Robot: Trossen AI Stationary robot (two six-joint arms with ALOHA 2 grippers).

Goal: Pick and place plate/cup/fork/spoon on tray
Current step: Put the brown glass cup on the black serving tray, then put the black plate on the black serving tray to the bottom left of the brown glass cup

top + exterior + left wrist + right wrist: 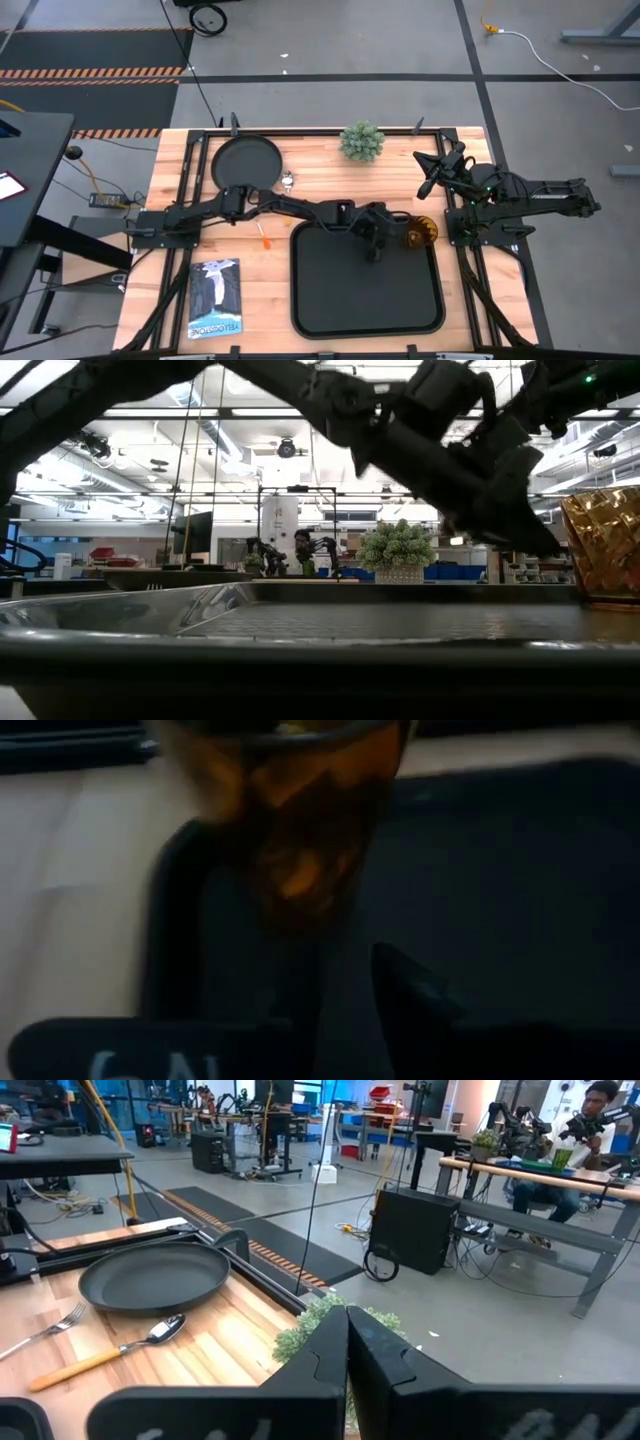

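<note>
While reaching across the tray [330, 300] with left gripper [392, 232] beside the cup [420, 233], finger spread unclear; looked done placing the cup, now moving away from it.

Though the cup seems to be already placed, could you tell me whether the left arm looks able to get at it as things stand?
Probably yes: the left gripper hangs over the tray's right rear corner, right beside the cup, with nothing between them.
</note>
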